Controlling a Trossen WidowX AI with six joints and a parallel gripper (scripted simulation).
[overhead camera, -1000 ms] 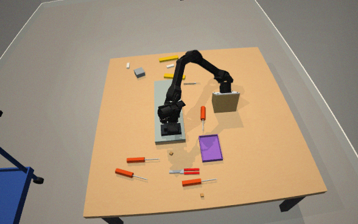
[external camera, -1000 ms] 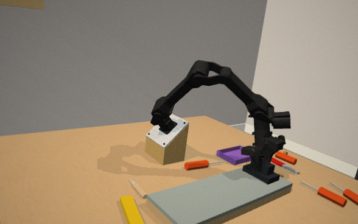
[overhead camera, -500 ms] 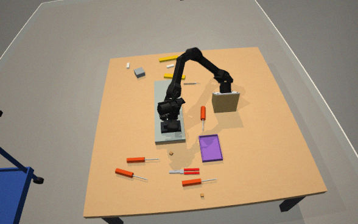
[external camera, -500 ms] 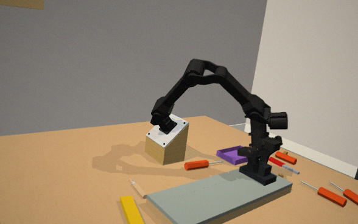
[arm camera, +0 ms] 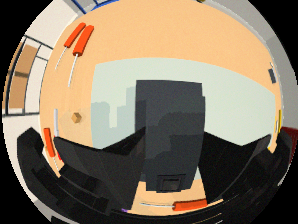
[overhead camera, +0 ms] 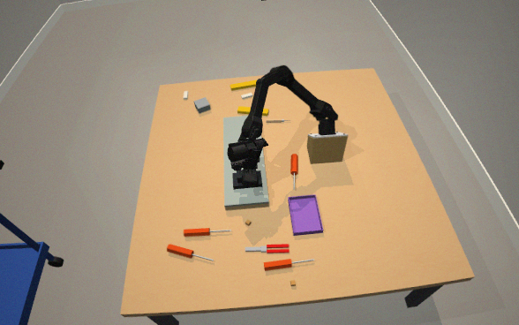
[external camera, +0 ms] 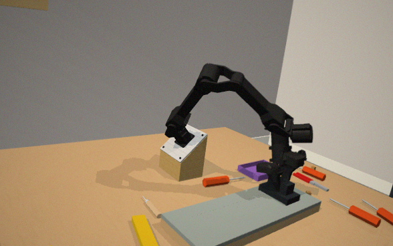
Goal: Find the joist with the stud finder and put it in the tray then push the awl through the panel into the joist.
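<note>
The floor panel is the flat grey-green slab on the table. My gripper [arm camera: 169, 131] is shut on the stud finder [arm camera: 170, 107], a dark grey box with a small dark window and no light that I can see. In the top and exterior views it is down near the front end of the panel, seemingly touching it; the contact is hidden. No hole shows on the visible panel. The awl [overhead camera: 275, 121] [external camera: 154, 208], with a pale handle and thin metal tip, lies beside the panel. The purple tray [overhead camera: 291, 217] [external camera: 244, 172] is empty.
An orange screwdriver [overhead camera: 294, 164] [external camera: 216, 181] lies between my mounting block and the grey floor panel [overhead camera: 234, 199] [external camera: 217, 227]. Red pliers [overhead camera: 277, 246] and several screwdrivers lie at the front. Yellow bars [overhead camera: 252, 110] and a grey block [overhead camera: 202, 105] lie at the back.
</note>
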